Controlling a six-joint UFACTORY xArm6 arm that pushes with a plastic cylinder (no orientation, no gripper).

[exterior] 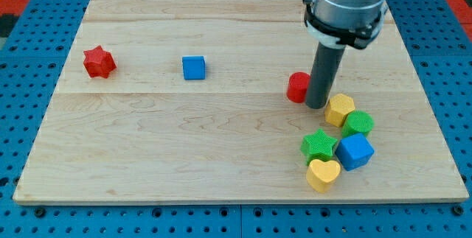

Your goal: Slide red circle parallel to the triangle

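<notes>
— Nearest the camera, what lies there?

— Yellow heart (323, 174), at the bottom of the cluster, well below the tip and slightly to the view's right of it. Touching it from above sit a green star (319, 145) and a blue cube (355, 151), side by side.

— And higher in that cluster?

— One green block (359, 124) (its shape is hard to make out, rounded at best) and a yellow hexagon-like block (339, 110), which lies just beside the tip on the view's lower right.

— Where is the tip itself?

— The tip (316, 106) rests on the wooden board (221, 149), the dark rod rising straight up into the grey arm housing. It has no jaws or fingers, so it grips nothing; it only presses sideways.

— And the red circle?

— The red circle (298, 87) sits immediately to the view's left of the rod, touching it or nearly so, partly hidden behind it.

— Anything farther off?

— A small blue cube (194, 67) lies well to the view's left of the tip, and a red star (99, 62) farther still in the same direction.
</notes>
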